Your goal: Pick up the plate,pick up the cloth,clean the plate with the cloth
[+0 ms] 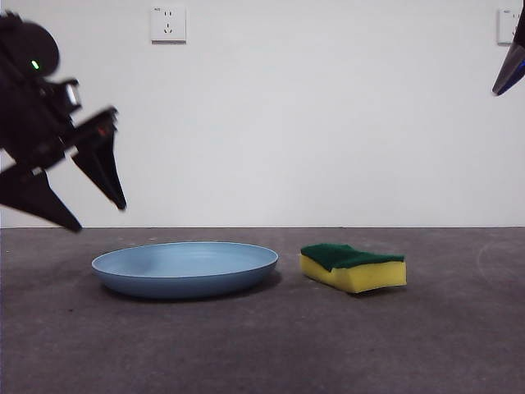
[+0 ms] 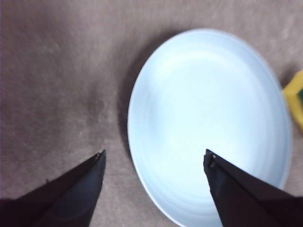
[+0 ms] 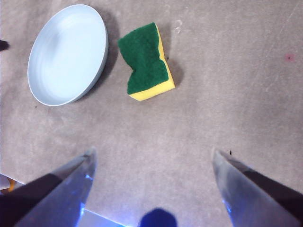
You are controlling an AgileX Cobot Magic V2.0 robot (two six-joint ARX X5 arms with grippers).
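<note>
The light-blue plate lies flat on the grey table, left of centre; it also shows in the left wrist view and the right wrist view. The cloth, a yellow sponge with a green top, lies just right of the plate, also in the right wrist view. My left gripper is open and empty, hanging above the plate's left rim; in its own view the jaws straddle the rim. My right gripper is open and empty, high up, only a dark tip at the top right.
A white wall with two sockets stands behind the table. The table's surface is dark grey. A small red mark is on the table in the right wrist view.
</note>
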